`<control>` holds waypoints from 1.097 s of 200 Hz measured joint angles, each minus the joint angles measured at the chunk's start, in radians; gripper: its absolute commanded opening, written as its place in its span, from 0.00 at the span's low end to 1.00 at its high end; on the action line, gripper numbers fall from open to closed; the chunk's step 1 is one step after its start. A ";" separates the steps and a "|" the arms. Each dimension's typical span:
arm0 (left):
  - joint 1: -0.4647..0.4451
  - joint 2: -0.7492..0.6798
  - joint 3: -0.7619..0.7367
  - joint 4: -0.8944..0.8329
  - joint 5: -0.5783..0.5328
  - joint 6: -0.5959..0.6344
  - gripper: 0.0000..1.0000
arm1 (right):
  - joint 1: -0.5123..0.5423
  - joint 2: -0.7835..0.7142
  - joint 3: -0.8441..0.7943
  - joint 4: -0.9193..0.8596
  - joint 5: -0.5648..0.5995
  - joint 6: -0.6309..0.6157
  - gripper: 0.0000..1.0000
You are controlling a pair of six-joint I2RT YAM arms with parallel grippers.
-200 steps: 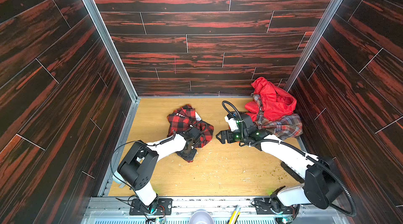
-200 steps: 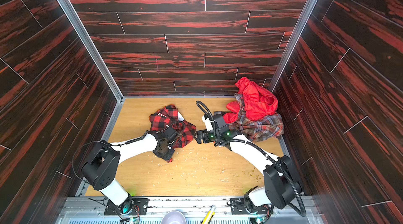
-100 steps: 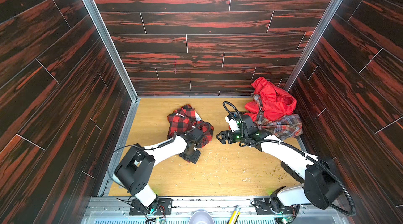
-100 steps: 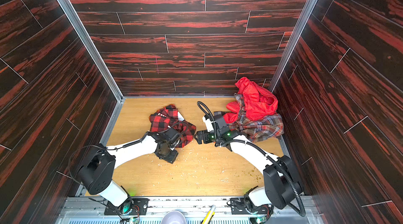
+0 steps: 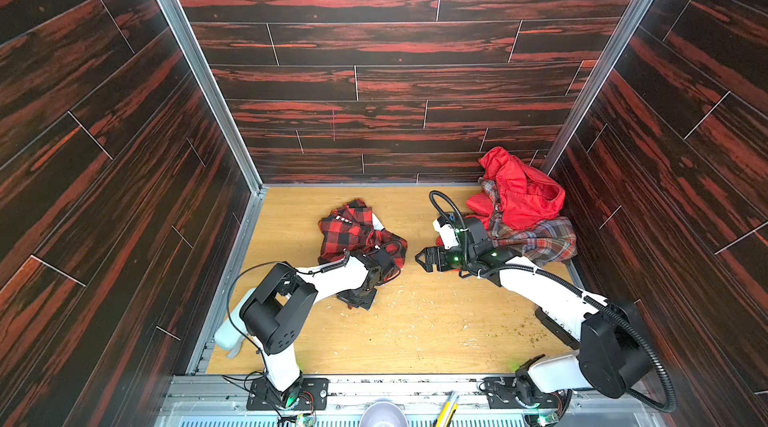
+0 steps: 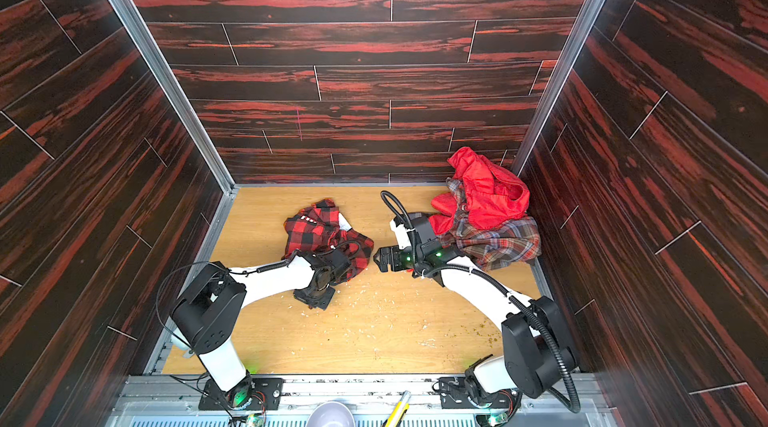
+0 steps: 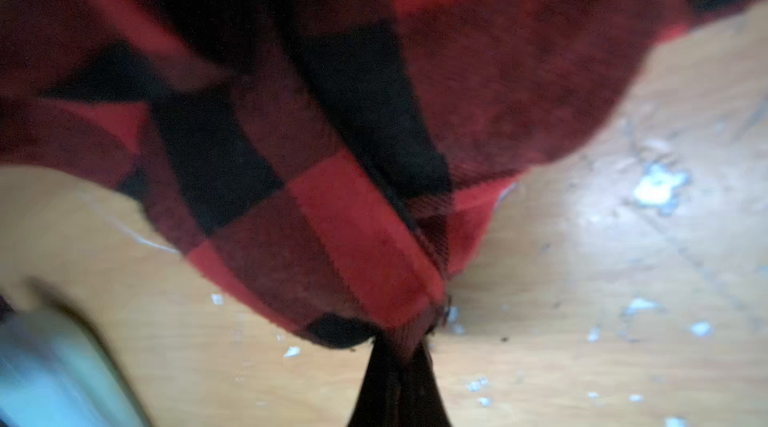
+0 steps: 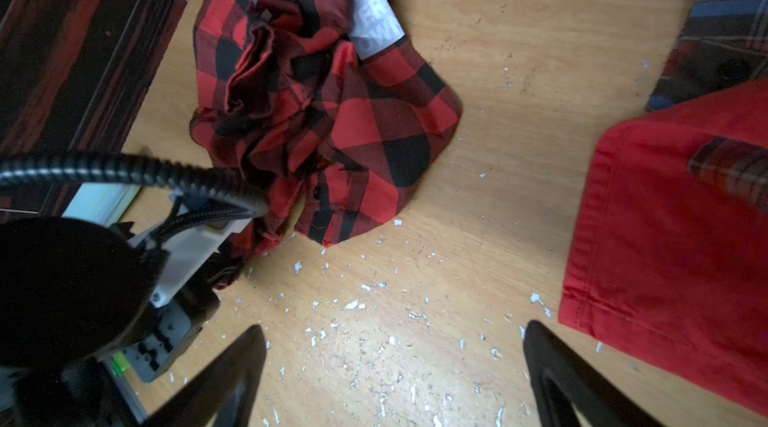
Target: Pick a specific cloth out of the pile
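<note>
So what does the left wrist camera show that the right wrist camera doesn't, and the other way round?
Only left wrist: the left gripper shut, pinching the hem of the red-and-black buffalo-check cloth. Only right wrist: the open right gripper, the cloth's white label, the plain red garment and the muted plaid shirt. Both: that cloth on the flecked wooden floor.

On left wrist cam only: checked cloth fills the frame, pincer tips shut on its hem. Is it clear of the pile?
Observer: Yes. The checked cloth lies on the table apart from the pile, with bare wood between them.
Operator: Right arm?
Observer: The right pincer is open and empty over that bare strip, pointing at the cloth.
Operator: What's in the pile?
Observer: A plain red garment on top of a grey plaid shirt, in the far right corner.
</note>
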 measured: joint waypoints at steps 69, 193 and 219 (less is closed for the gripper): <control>0.049 -0.079 0.391 -0.140 -0.227 0.106 0.00 | -0.003 0.000 0.000 0.001 -0.011 0.000 0.97; 0.291 0.619 1.147 -0.102 -0.202 0.365 0.00 | -0.003 -0.016 0.000 -0.012 -0.013 -0.003 0.98; 0.312 0.678 1.167 -0.101 -0.112 0.347 0.00 | -0.004 -0.016 0.000 -0.018 -0.016 -0.004 0.97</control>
